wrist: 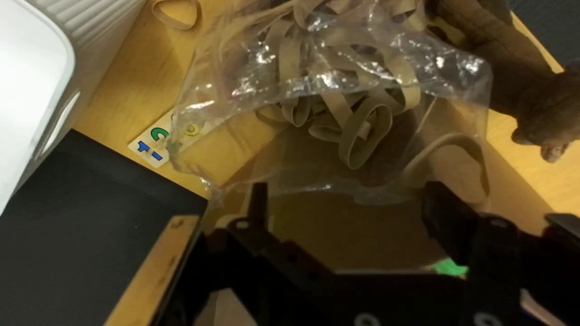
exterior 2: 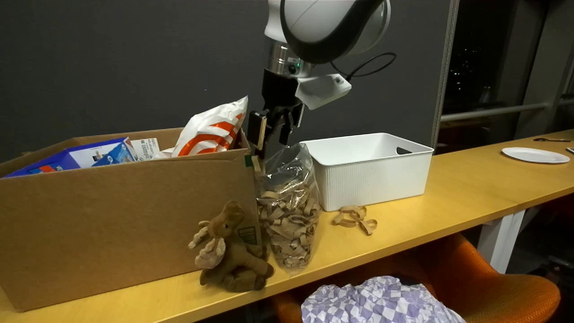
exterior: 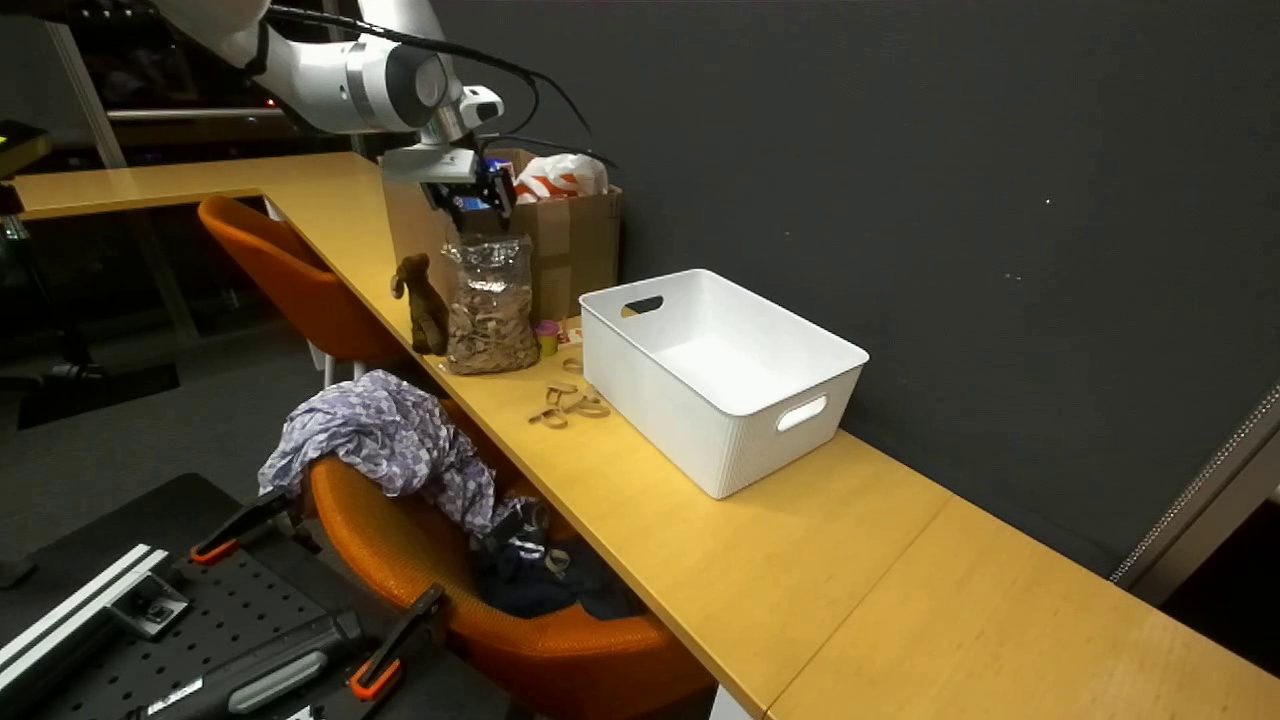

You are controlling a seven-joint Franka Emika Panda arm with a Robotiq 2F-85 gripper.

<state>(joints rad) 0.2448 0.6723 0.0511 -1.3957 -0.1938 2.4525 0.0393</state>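
- Small white rectangular card [wrist: 152, 145] on the yellow wooden table [wrist: 122, 97]: a green character shaped like a C, a blue one like a T or 1 beside a blue bar; a yellow ring shows through the clear plastic bag of tan rubber bands [wrist: 326, 77].
- White plastic bag with orange-red curved bands [exterior 2: 208, 134]: no word legible.
- Glossy blue-and-white carton [exterior 2: 85, 154] and white printed sheet [exterior 2: 145, 149]: print too small to read.
- Large brown cardboard box [exterior 2: 134, 215]: dark square mark [exterior 2: 248, 235] near its edge, unreadable.
- Silver metal arm collar [exterior 2: 276, 58]: pale label, unreadable.
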